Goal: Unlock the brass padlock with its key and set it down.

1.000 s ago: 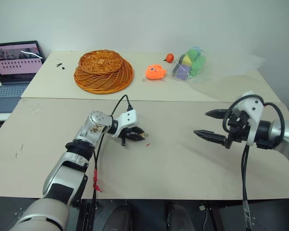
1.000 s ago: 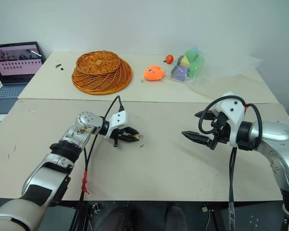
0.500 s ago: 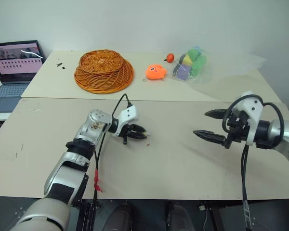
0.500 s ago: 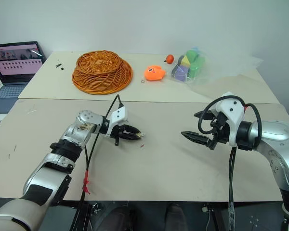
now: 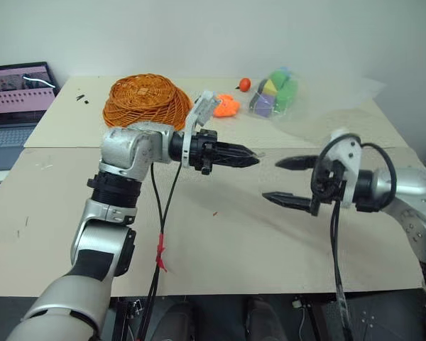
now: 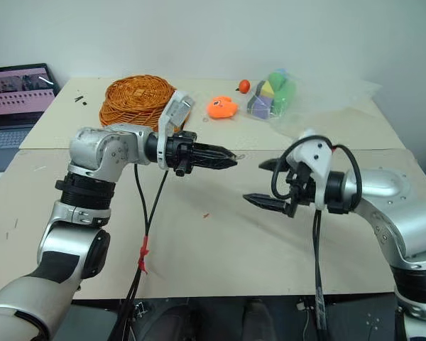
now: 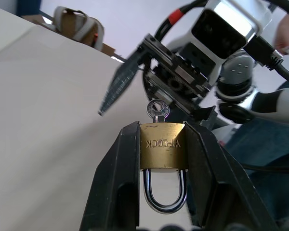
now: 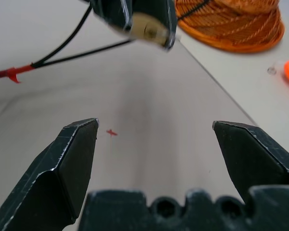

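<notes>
My left gripper (image 7: pixel 162 130) is shut on the brass padlock (image 7: pixel 162 146), its fingers clamping the body's two sides. The silvery shackle (image 7: pixel 164 195) points back toward the wrist, with both legs in the body. The key (image 7: pixel 157 109) sticks out of the padlock's far end. The left gripper (image 5: pixel 248 159) is held level above the table, pointing at my right gripper (image 5: pixel 272 179). The right gripper stands open a short way off, with nothing between its fingers. In the right wrist view the padlock (image 8: pixel 147 26) shows beyond the open right gripper (image 8: pixel 155 126).
At the back of the table are a wicker basket (image 5: pixel 143 101), an orange toy (image 5: pixel 227 106), a small orange ball (image 5: pixel 245 83) and a bag of coloured blocks (image 5: pixel 273 92). A laptop (image 5: pixel 18 89) stands at far left. A small red mark (image 5: pixel 214 212) lies on the tabletop below the grippers.
My left arm has lifted off the table and swung up and right with the padlock, wrist rolled, now pointing level at the right gripper. The right gripper has shifted slightly left, still open.
</notes>
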`<act>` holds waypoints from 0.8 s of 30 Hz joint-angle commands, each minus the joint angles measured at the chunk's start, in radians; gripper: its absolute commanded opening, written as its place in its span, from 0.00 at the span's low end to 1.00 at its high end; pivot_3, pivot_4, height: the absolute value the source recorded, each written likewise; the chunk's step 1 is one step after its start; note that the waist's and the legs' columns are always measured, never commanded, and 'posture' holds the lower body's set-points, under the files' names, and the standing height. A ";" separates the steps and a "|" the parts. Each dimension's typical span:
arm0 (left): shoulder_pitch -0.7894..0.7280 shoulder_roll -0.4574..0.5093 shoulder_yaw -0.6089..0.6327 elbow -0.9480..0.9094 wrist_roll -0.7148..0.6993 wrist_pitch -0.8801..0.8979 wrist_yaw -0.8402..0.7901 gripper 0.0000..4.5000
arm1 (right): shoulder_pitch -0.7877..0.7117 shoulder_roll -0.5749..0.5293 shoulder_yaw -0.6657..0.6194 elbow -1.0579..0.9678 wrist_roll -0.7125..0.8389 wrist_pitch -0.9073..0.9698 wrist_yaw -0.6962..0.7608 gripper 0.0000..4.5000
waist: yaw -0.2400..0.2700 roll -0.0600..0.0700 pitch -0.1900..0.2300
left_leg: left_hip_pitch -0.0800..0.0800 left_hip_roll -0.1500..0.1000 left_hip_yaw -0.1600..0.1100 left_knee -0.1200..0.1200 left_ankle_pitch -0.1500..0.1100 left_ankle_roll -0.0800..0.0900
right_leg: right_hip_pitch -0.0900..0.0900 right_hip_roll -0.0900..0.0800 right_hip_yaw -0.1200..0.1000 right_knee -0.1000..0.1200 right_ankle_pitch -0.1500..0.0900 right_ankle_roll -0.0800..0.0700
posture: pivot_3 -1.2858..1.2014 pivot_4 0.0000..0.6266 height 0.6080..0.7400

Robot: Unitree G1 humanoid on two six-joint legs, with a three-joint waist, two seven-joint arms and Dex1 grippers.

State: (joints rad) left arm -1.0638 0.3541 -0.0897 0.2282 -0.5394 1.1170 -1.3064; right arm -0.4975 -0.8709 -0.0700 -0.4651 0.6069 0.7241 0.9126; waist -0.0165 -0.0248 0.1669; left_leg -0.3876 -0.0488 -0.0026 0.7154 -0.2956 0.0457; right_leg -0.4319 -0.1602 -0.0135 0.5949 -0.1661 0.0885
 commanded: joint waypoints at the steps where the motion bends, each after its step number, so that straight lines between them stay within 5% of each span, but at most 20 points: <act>1: 0.004 0.032 -0.021 -0.062 -0.048 0.043 -0.003 0.19 | -0.037 0.009 -0.004 -0.031 0.003 -0.038 0.003 1.00 | 0.002 0.000 0.000 | 0.000 0.000 0.000 0.000 0.000 0.000 | 0.000 0.000 0.000 0.000 0.000 0.000 | 0.52 0.24 0.99; 16: 0.000 0.077 -0.072 -0.010 -0.077 0.061 -0.005 0.19 | -0.029 -0.033 0.027 -0.111 0.073 0.018 0.075 1.00 | 0.006 0.000 0.000 | -0.002 -0.001 0.000 0.000 0.000 0.000 | -0.002 -0.001 0.000 0.000 0.000 0.000 | 0.52 0.24 0.99; 22: -0.005 0.071 -0.057 -0.017 -0.108 0.109 0.015 0.19 | -0.033 -0.022 0.055 -0.103 0.035 -0.017 0.061 0.54 | 0.005 0.000 0.000 | -0.002 -0.001 0.000 0.000 0.000 0.000 | -0.003 -0.001 0.001 0.000 0.000 0.000 | 0.52 0.24 0.99; 24: -0.021 0.055 -0.021 0.000 -0.141 0.184 0.043 0.19 | -0.031 -0.018 0.064 -0.098 0.009 -0.042 0.055 0.54 | 0.005 0.000 0.000 | -0.003 -0.001 0.000 0.000 0.000 0.000 | -0.003 -0.001 0.001 0.000 0.000 0.000 | 0.52 0.24 0.99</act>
State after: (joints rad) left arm -1.0362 0.4199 -0.1653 0.2372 -0.6261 1.2511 -1.2730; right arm -0.5249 -0.8916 -0.0067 -0.5455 0.6366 0.7171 0.9776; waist -0.0113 -0.0247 0.1670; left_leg -0.3901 -0.0501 -0.0023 0.7154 -0.2954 0.0453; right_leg -0.4347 -0.1611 -0.0129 0.5947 -0.1660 0.0884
